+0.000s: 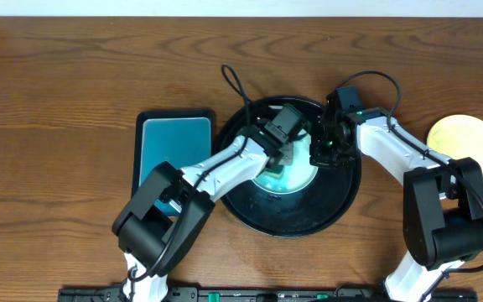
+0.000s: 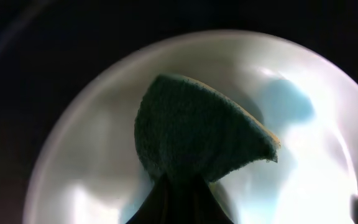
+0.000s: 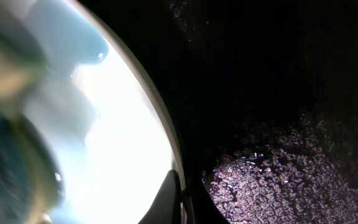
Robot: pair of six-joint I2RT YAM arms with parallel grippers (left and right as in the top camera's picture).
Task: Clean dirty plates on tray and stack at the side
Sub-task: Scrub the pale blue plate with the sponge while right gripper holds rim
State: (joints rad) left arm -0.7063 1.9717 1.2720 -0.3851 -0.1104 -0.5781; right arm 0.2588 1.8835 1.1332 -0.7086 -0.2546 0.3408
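A pale mint-white plate [image 1: 297, 181] lies in the round black tray [image 1: 309, 216] at the table's middle. My left gripper [image 1: 282, 151] is shut on a dark green sponge [image 2: 194, 134] that is pressed onto the plate [image 2: 92, 155]; a pale blue mark [image 2: 286, 102] shows beside the sponge. My right gripper [image 1: 323, 151] is shut on the plate's right rim [image 3: 164, 127], one finger [image 3: 170, 200] lying over its edge above the tray floor [image 3: 278, 180]. A pale yellow plate [image 1: 466, 147] sits on the table at the far right, off the tray.
A teal rectangular tray with a black rim [image 1: 173, 143] lies left of the round tray, partly under my left arm. Bare wooden table [image 1: 74, 92] surrounds everything. Cables loop above the tray's far rim.
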